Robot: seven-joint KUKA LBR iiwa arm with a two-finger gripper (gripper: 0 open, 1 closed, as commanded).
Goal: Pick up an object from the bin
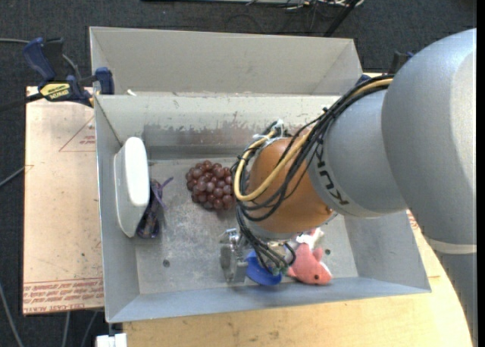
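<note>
My gripper [233, 261] is low in the bin near the front wall, a little left of the middle. A small blue rounded thing [263, 275] lies right beside it, touching or nearly touching its right side and partly hidden by it. Just right of that lies a pink fish-shaped toy [311, 267] with a white patch on top. A bunch of dark red toy grapes [211, 184] sits behind the gripper, toward the middle of the bin.
A white oblong brush-like thing [132, 184] leans along the left wall, with a purple bristly part [154, 213] under its right side. The arm with its orange cover and cables hides the bin's right half.
</note>
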